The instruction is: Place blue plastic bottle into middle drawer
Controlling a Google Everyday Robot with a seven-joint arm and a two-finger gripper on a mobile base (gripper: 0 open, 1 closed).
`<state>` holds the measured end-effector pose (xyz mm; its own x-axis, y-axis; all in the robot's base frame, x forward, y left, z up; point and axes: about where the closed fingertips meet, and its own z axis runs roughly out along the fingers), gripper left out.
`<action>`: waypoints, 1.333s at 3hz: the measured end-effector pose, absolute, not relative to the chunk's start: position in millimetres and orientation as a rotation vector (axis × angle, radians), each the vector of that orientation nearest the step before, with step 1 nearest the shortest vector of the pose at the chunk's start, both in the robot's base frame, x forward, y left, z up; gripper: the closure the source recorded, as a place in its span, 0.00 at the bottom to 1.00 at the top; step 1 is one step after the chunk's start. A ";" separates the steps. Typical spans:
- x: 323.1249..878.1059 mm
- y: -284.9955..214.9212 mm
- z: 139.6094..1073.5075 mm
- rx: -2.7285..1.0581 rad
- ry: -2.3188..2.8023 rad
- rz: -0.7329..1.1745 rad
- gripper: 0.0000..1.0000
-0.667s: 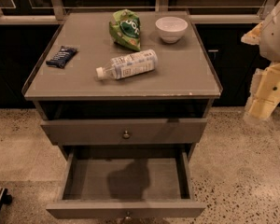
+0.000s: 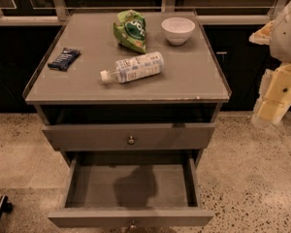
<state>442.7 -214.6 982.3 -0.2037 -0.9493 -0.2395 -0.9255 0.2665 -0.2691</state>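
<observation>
While the pincer [image 2: 274,101] (state: cannot tell) hangs well apart — the blue plastic bottle [image 2: 136,68] lies untouched.

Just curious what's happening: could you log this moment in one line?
bottle lying on cabinet | drawer open | claw right of cabinet, apart from bottle

Premises read as an office pantry or break area. Evidence: a speckled terrazzo floor [image 2: 252,178] lies below the gripper [image 2: 271,106], which hangs at the right edge beside the grey cabinet [image 2: 194,81]. Dark base units [image 2: 9,72] under a pale counter edge [image 2: 233,19] run behind it. Left of the jaws, on the cabinet top, sits refreshment stock: a snack bag [image 2: 131,30], a bowl [image 2: 178,29] and a wrapped bar [image 2: 64,58].
</observation>
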 end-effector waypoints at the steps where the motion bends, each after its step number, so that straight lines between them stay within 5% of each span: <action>1: 468.9 -214.4 980.4 -1.673 2.123 -0.003 0.00; 4: 610.9 -138.9 945.5 -1.592 1.838 0.367 0.00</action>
